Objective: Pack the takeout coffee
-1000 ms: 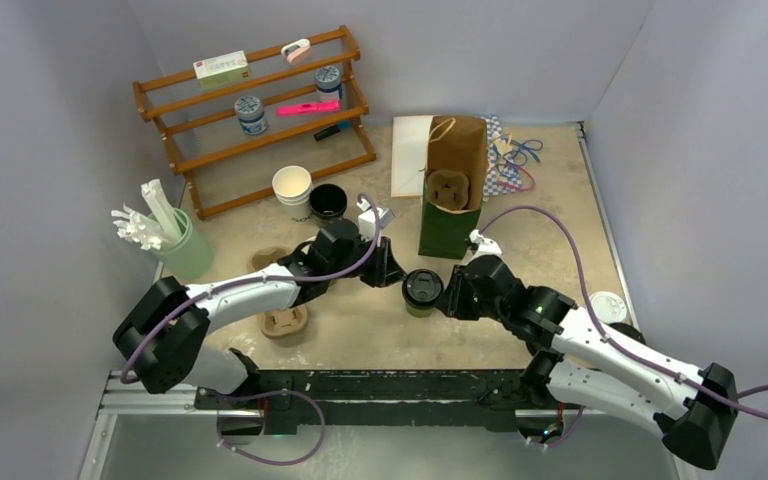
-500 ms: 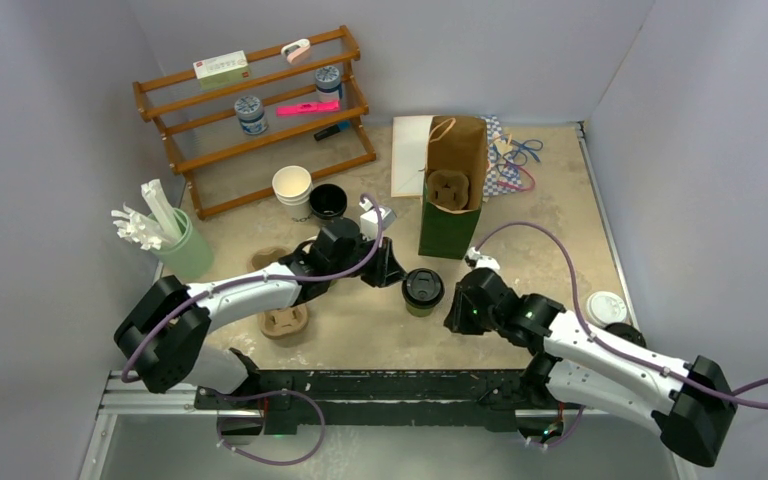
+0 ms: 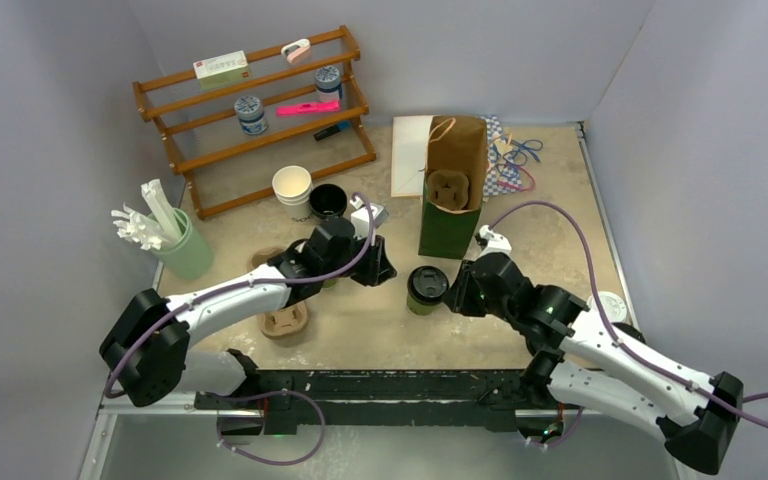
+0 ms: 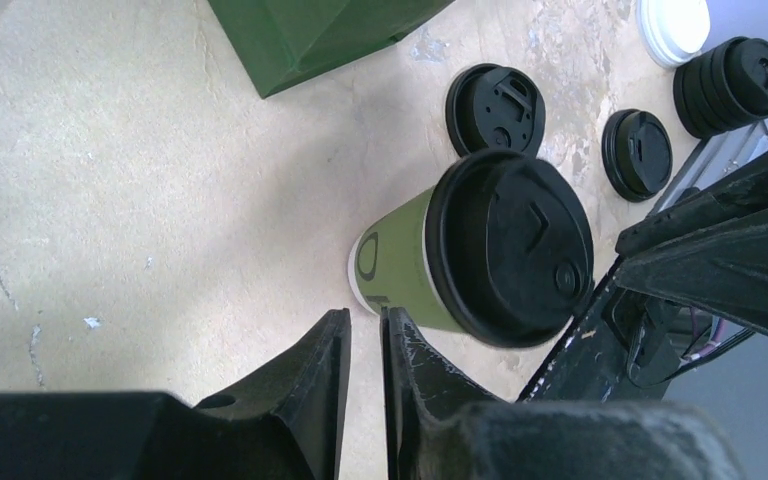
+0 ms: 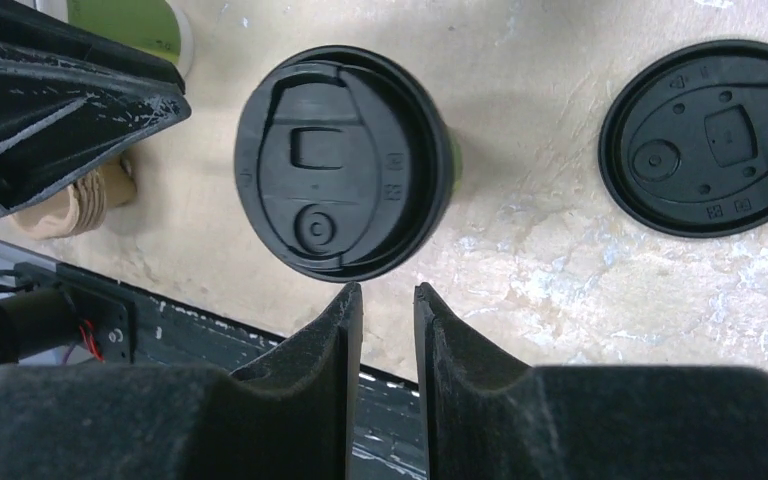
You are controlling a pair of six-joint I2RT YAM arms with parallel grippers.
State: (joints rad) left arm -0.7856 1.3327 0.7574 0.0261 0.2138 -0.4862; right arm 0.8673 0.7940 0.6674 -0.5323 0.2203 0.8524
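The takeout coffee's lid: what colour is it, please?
Black lid; best in right wrist view.

Diffuse overhead light, moderately bright, even across the table (image 3: 560, 200); shadows soft and short, hugging object bases; dull sheen on the black lid (image 5: 342, 176); wrist views sharp mid-frame; right fingers (image 5: 310, 390) soft-focused at 6 o'clock.

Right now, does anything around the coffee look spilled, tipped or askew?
Nothing stands out. The takeout coffee stands upright, its lid seated squarely, with no spill around it. A loose black lid lies flat beside it, and the paper bag stands upright.
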